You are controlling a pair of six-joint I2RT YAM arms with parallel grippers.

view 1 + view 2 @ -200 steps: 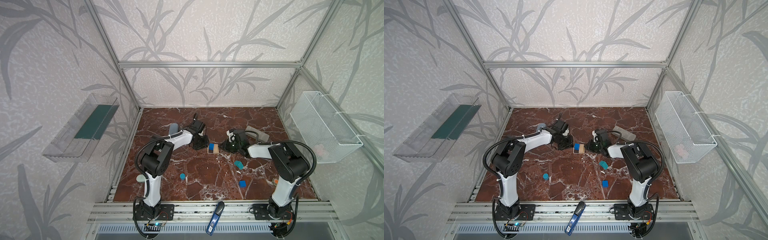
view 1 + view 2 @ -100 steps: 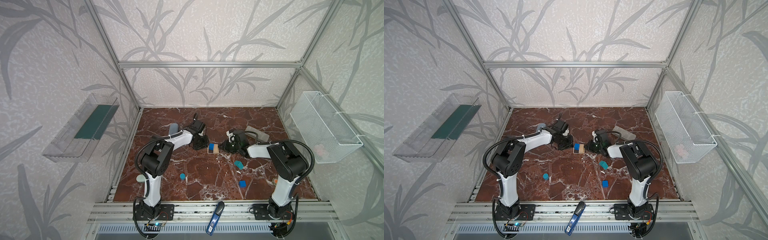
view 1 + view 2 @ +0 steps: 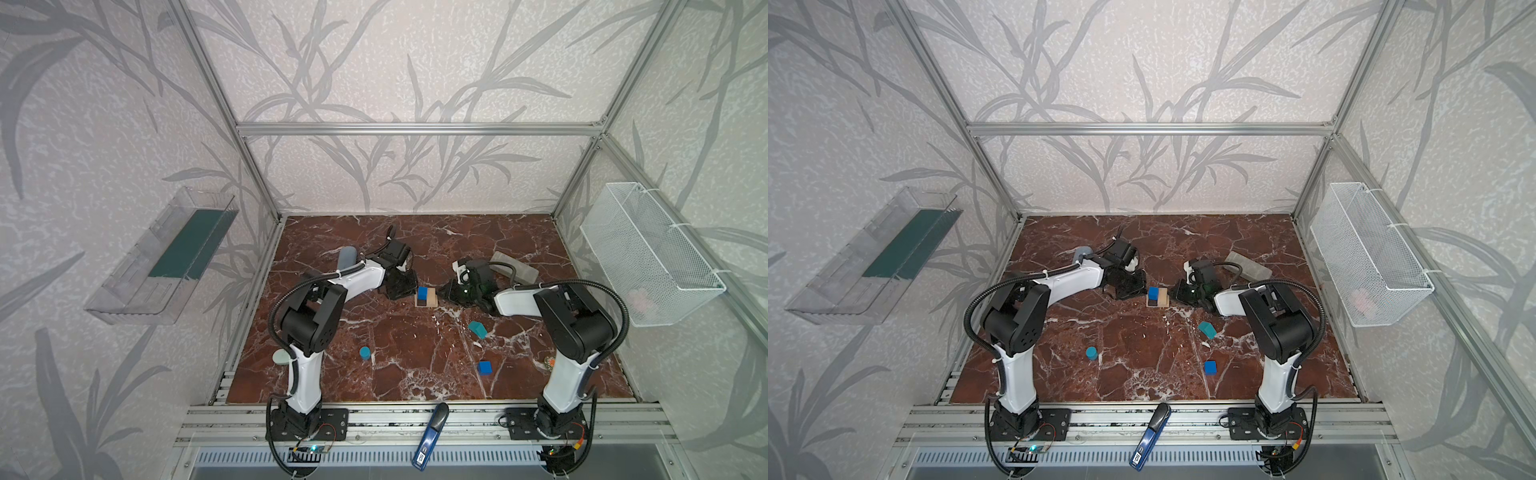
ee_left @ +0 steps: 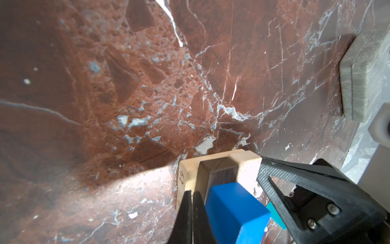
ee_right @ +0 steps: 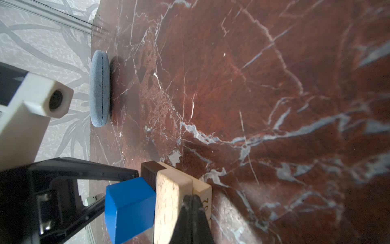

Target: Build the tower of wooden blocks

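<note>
Hardly anything has moved since a second ago: both arms keep their low reach toward mid-table, with at most a slight leftward drift of the right arm's elbow.

In both top views the tower [image 3: 426, 297] stands near the middle of the marble table [image 3: 374, 324]. It consists of a flat square base of pale bars [image 5: 171, 190] and one dark brown bar [image 5: 150, 171], with a single blue cube [image 3: 422, 292] resting on its left part.

From the left the left gripper [image 3: 412, 291] meets the base; from the right comes the right gripper [image 3: 442, 294]. Each has its jaws pressed together and pinches nothing. The wrist views show the closed tips set against opposite side faces of the base.

The remaining wood blocks lie loose toward the front:
- The teal house-shaped piece [image 3: 478, 329] is near the tower, on its right.
- A second blue cube [image 3: 484, 366] lies further forward.
- The blue cylinder [image 3: 365, 353] is front-left, well apart.

Behind the right gripper lies a grey brick [image 3: 513, 268]. Behind the left arm lies a grey-blue case [image 3: 347, 257].
</note>
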